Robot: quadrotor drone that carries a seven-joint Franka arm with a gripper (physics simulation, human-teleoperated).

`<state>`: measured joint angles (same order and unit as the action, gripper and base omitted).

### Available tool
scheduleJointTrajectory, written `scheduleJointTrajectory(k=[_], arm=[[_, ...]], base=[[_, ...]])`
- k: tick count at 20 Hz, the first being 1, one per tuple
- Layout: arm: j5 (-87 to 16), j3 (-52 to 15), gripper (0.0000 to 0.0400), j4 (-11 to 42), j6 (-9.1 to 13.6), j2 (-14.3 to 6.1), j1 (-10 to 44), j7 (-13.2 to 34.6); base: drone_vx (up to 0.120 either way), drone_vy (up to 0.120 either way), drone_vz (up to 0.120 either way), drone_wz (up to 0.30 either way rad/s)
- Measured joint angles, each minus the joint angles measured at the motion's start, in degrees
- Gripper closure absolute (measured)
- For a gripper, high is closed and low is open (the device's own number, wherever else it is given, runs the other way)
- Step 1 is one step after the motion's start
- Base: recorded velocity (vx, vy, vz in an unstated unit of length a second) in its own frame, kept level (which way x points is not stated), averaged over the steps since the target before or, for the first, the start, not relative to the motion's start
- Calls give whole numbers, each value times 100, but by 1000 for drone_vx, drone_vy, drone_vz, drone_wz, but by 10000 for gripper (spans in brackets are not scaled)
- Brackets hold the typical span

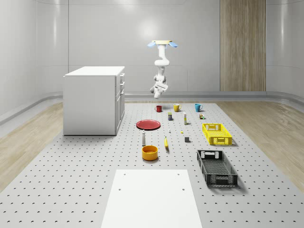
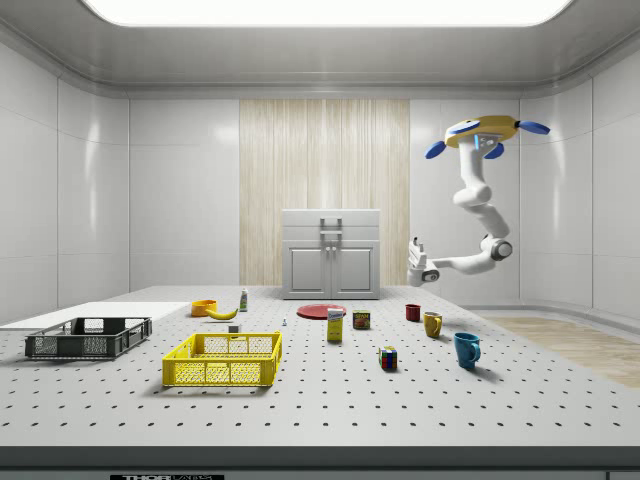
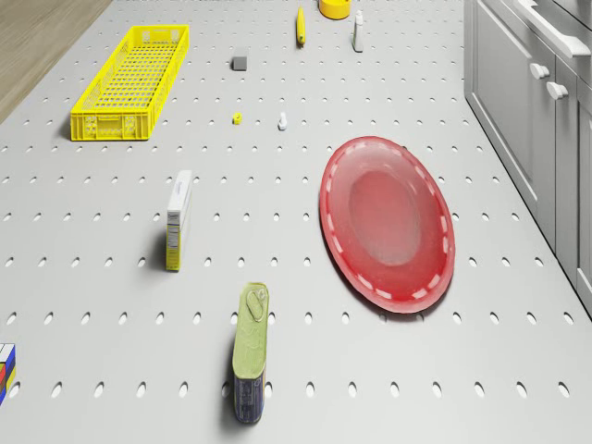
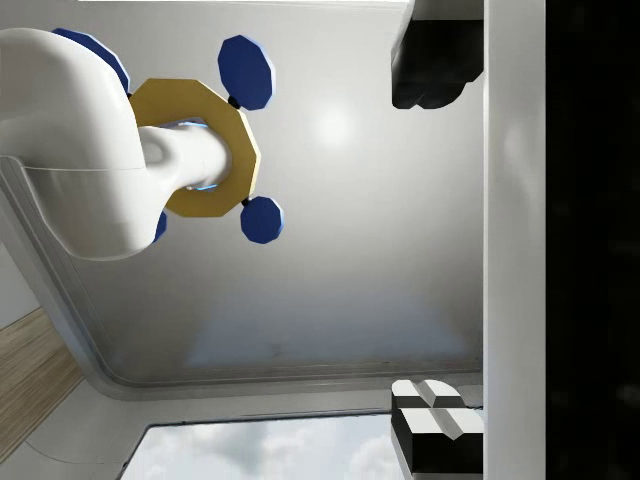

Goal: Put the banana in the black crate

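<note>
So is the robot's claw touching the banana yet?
Apart. In the whole-scene view the gripper hangs high in the air under the hovering drone, above the mugs, while the banana lies far off on the table beside the orange bowl.

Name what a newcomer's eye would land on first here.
The drone hovering high above the far end of the pegboard table, its white arm hanging with the gripper open in mid-air over the mugs. Next, the red plate mid-table and the yellow crate beside the black crate.
</note>
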<state>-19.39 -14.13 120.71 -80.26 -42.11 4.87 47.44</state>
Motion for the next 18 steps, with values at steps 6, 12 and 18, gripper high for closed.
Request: scheduleJointTrajectory(k=[6,12,18], arm=[[-2811,-1835,0,1151,-135,-264,681,542],[-6585,-3855,0,3284,80,-753,2098,1877],[-8710,-5002,0,4278,856,-1192,3854,3179]], base=[[120,0,0,0],[120,0,-73,0],[120,0,-120,0]])
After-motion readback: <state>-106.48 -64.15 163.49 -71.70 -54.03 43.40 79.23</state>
